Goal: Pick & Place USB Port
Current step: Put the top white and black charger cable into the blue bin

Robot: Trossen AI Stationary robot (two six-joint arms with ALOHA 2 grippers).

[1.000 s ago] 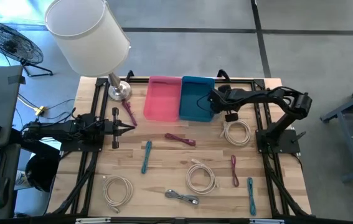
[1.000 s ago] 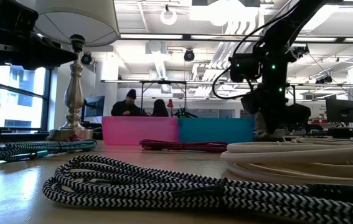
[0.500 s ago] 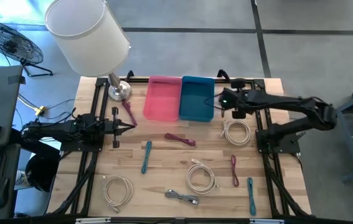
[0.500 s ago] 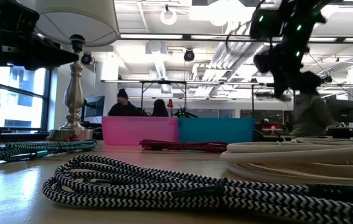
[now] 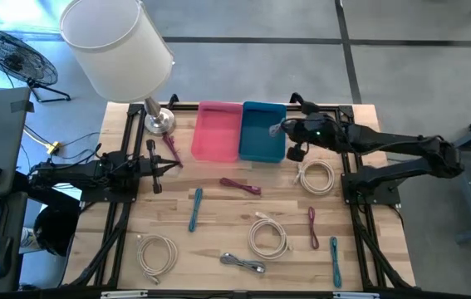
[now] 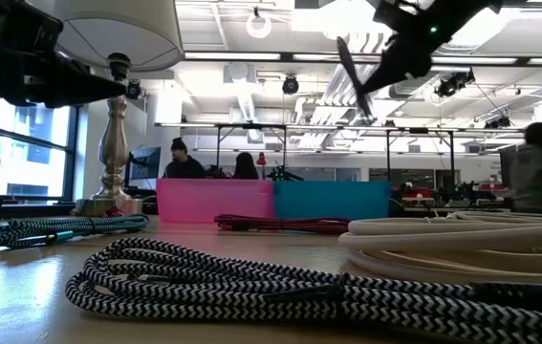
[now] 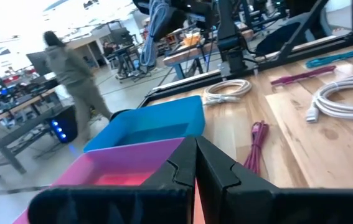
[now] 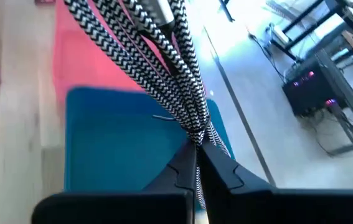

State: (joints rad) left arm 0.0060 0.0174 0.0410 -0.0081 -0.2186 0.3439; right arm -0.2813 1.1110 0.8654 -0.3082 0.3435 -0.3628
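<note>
My right gripper [image 5: 285, 130] hangs above the blue bin [image 5: 260, 137], shut on a black-and-white braided USB cable [image 8: 164, 56] whose silver plug [image 8: 157, 9] shows at the bundle's far end. In the low view the gripper [image 6: 374, 69] is high over the bins. The pink bin [image 5: 217, 131] stands beside the blue one, on its left. My left gripper [image 5: 174, 166] waits shut and level at the table's left side, pointing toward the bins. My right gripper pinches the braided cable's gathered strands [image 8: 196, 134], several together, between its two fingers. The fingers slant down toward the table's left. The bundle sticks out ahead of the fingertips, lifted clear over the blue bin.
Several loose cables lie on the wooden table: white coils [image 5: 315, 176] [image 5: 267, 236] [image 5: 157, 253], teal ones [image 5: 195, 208] [image 5: 335, 259], maroon ones [image 5: 241, 186] [image 5: 171, 149], a red one [image 5: 312, 228] and a braided one [image 5: 243, 264] near the front edge. A lamp [image 5: 119, 46] stands at the far left.
My right gripper has risen from low at the blue bin to well above it, staying shut, and has turned and tipped up from pointing steeply down to a shallower slant. My left gripper has kept its place.
</note>
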